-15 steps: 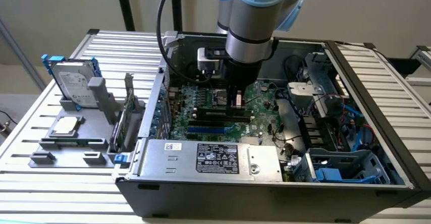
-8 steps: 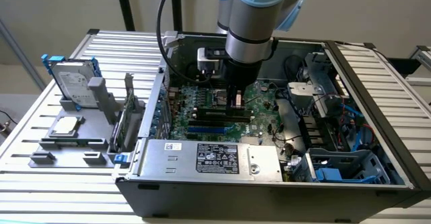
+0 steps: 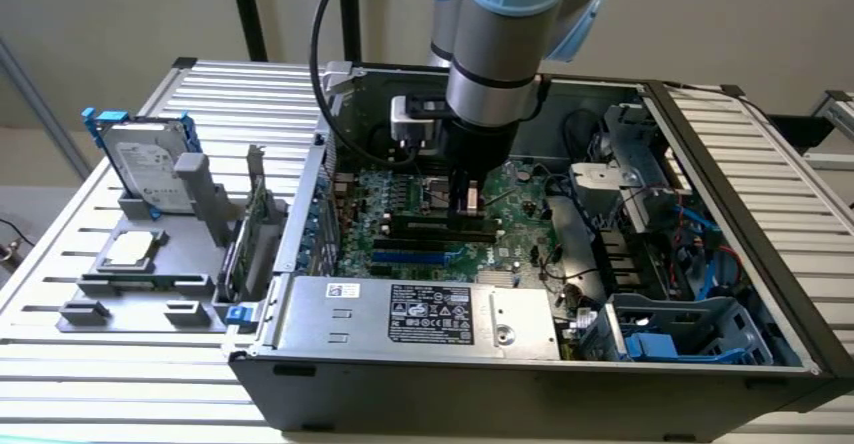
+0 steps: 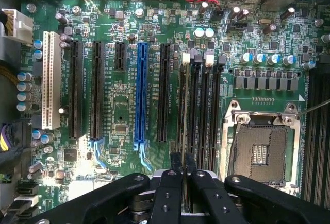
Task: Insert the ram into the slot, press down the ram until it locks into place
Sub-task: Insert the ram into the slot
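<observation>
Grey sheet metal sits nearest in the exterior view: the power supply (image 3: 414,314) lies along the near wall of the open computer case (image 3: 534,399), with a blue drive cage (image 3: 681,334) at the exterior view's right. Outside the case, at the exterior view's left, a grey fixture (image 3: 134,309) on the slatted table (image 3: 80,394) carries a processor chip (image 3: 130,249) and, beside the case wall, a green board (image 3: 247,249) standing on edge.

Just behind the power supply the green motherboard (image 3: 350,239) lies flat in the case. A short blue slot (image 3: 420,257) runs across it, and long black memory sockets lie parallel just beyond. The gripper (image 3: 467,207) stands upright over these, its tip at or just above the sockets; I cannot tell whether they touch.

In the wrist view the two black fingers (image 4: 172,183) are pressed nearly together with a thin slit between them. That slit lines up with the memory socket farthest from the open CPU socket (image 4: 258,147). Whether the ram sits edge-on in the slit I cannot tell.

Farther back, an upright hard drive (image 3: 144,159) stands at the fixture's far end, and the silver and pale-blue arm (image 3: 497,54) rises above the case.
</observation>
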Motion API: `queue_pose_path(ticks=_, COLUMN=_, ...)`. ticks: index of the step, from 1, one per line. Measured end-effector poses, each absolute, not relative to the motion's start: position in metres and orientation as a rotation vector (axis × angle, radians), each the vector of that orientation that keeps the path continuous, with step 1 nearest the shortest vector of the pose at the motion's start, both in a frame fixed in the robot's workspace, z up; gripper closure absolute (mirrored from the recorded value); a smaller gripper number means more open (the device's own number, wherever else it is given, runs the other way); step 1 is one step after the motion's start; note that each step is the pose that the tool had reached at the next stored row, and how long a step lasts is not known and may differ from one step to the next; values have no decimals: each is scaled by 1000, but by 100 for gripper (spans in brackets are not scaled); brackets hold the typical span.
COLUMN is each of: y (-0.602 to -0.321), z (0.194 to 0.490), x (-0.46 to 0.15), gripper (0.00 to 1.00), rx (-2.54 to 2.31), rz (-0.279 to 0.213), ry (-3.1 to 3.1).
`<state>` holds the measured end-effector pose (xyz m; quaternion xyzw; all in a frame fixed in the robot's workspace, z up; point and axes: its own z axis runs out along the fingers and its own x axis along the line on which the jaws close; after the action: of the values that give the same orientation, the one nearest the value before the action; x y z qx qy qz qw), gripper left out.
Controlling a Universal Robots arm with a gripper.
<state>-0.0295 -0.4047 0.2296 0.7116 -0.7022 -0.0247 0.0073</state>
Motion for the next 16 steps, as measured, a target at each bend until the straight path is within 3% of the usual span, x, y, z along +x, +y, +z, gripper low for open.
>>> queue_pose_path(ticks=16, y=-404, z=227, x=-30, gripper=87, rx=2225, rz=-76, ry=-2196)
